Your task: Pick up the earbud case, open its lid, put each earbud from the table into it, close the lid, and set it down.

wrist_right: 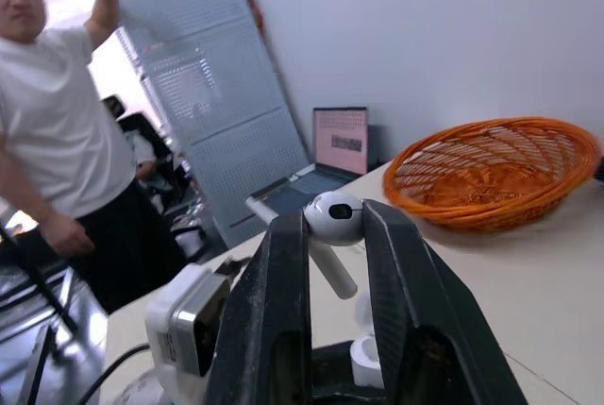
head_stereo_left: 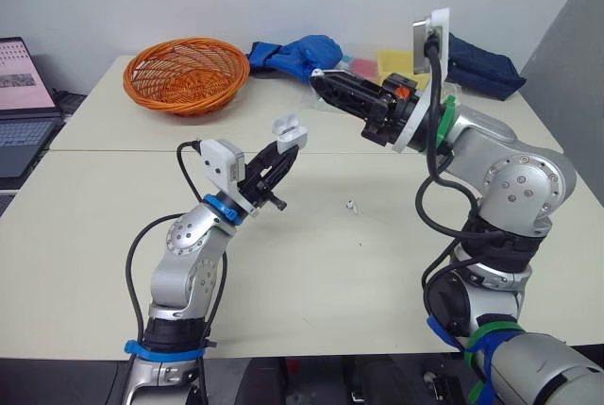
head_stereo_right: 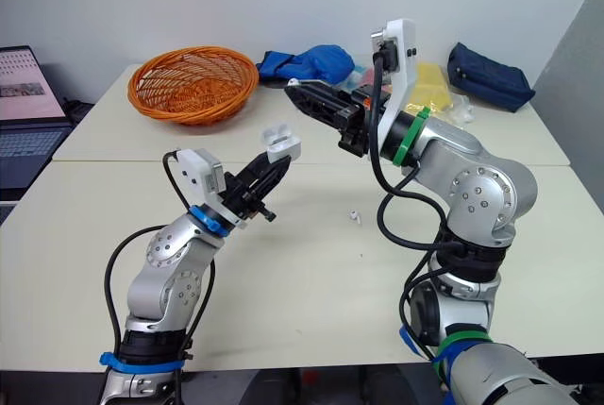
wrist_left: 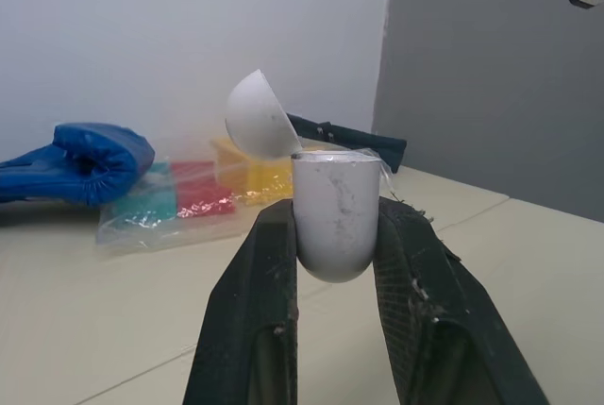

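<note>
Case position: the earbud case (head_stereo_left: 289, 130) sits just left of centre in the left eye view, raised above the table (head_stereo_left: 311, 273) at the tip of the left gripper (head_stereo_left: 285, 152).
Case lid: open and tipped back on its hinge.
Left gripper state: closed on the case. One black finger presses each side of the case's lower body.
Held earbud: the held earbud (wrist_right: 333, 218) is pinched by its round head between the fingers of the right gripper (head_stereo_left: 321, 82). Its stem projects out from between them.
Right gripper position: upper centre of the frame, up and to the right of the case. It is near the case but does not touch it.
Loose earbud: the loose earbud (head_stereo_left: 351, 205) lies on the table at frame centre, below the right gripper and right of the left gripper, apart from both.
Left arm pose: the elbow is bent. The forearm rises from the lower left with the fingers angled up and to the right.
Right arm pose: the arm enters from the right. The forearm runs roughly level with the fingers aimed left toward the case.
Surface: pale beige tabletops with a seam running across the frame.
Far table edge: an orange basket (head_stereo_left: 151, 79) at upper left, a blue bag (head_stereo_left: 302, 54) at upper centre, coloured packets (head_stereo_left: 382, 63) beside it, and a dark pouch (head_stereo_left: 481, 70) at upper right.
Room: a laptop (head_stereo_left: 19, 103) with a lit screen at the left edge and a white wall behind. In the right wrist view, a person (wrist_right: 66, 141) in a white shirt stands with one arm raised.
</note>
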`<state>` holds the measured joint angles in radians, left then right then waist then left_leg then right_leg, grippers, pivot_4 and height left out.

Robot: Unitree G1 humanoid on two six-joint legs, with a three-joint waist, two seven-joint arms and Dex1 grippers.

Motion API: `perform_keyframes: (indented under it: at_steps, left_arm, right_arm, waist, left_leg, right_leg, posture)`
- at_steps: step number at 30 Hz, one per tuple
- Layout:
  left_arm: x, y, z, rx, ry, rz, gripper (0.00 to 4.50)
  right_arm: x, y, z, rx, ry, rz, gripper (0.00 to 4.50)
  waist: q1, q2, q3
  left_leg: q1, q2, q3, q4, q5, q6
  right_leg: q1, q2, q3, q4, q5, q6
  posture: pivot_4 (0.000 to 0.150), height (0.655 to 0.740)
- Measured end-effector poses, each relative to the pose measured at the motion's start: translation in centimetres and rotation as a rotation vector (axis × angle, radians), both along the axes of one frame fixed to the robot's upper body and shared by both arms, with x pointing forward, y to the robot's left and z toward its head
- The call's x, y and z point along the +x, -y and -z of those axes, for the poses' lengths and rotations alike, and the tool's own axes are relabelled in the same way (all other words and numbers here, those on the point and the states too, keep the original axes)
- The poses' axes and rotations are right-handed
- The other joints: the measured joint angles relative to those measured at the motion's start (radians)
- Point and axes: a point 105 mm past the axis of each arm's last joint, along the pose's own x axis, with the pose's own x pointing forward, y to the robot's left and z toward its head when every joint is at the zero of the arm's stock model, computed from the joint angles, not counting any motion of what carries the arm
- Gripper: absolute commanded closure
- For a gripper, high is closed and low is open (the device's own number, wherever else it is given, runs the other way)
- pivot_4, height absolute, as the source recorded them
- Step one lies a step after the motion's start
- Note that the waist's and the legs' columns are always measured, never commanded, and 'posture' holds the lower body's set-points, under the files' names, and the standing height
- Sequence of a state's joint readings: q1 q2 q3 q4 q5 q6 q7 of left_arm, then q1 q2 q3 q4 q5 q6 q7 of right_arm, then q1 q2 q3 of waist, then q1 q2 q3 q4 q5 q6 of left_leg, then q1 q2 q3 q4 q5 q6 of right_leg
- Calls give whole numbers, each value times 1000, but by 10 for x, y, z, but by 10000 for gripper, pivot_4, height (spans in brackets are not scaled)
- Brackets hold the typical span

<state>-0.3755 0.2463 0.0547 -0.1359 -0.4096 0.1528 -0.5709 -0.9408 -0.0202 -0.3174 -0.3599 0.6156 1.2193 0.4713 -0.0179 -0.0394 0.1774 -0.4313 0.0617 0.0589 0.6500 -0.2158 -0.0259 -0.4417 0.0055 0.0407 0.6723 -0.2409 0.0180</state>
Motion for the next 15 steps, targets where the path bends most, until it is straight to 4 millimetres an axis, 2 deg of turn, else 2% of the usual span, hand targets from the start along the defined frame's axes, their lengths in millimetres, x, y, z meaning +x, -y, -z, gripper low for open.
perform_keyframes:
  at_steps: [2, 8, 15]
  left_arm:
    - [2, 5, -6, -13, 29, 10, 37580]
    - [1, 8, -8, 5, 67, 11, 37580]
    - [0, 9, -10, -1, 88, 5, 37580]
  right_arm:
    - [2, -4, 6, -1, -9, 18, 40628]
    - [6, -13, 16, 18, -21, 42, 40628]
    - [10, -38, 29, 57, -37, 39, 40628]
  waist:
    - [-2, 0, 0]
    - [-15, 0, 0]
    - [-15, 0, 0]
  left_leg:
    - [0, 0, -1, -1, 0, 0]
    - [2, 2, -2, -2, 0, 0]
    - [2, 2, -2, -2, 0, 1]
  right_leg:
    - [0, 1, 0, 0, 0, 0]
    - [0, 3, 0, 2, 0, 0]
    - [0, 4, 0, 2, -1, 1]
  posture:
    - [1500, 7400]
    - [1500, 7400]
    - [1500, 7400]
